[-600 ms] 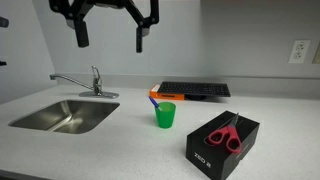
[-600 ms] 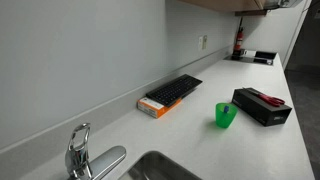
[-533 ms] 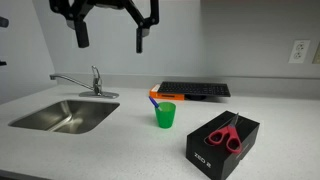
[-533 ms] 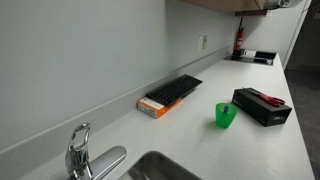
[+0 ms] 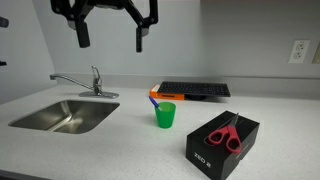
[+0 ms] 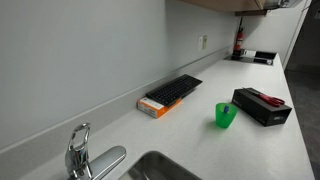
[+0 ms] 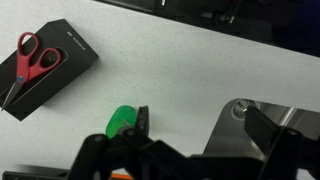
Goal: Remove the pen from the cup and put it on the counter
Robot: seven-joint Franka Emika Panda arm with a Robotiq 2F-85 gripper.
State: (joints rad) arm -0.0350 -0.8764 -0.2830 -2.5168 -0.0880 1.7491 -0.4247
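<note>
The green cup (image 5: 165,114) stands upright on the pale counter (image 5: 110,150), near its middle. The blue-purple pen (image 5: 153,98) leans out of the cup toward the tap. The cup also shows in an exterior view (image 6: 226,115) and in the wrist view (image 7: 122,120); the pen's tip can be made out in the exterior one. My gripper (image 5: 110,35) hangs high above the counter, between sink and cup. It is open and empty, with its fingers spread wide. In the wrist view its dark fingers (image 7: 205,120) frame bare counter between cup and sink.
A black box with red scissors on top (image 5: 223,142) sits in front of the cup. A flat orange and white box and a black keyboard (image 5: 195,89) lie by the back wall. The steel sink (image 5: 65,115) and chrome tap (image 5: 92,82) are beside the cup.
</note>
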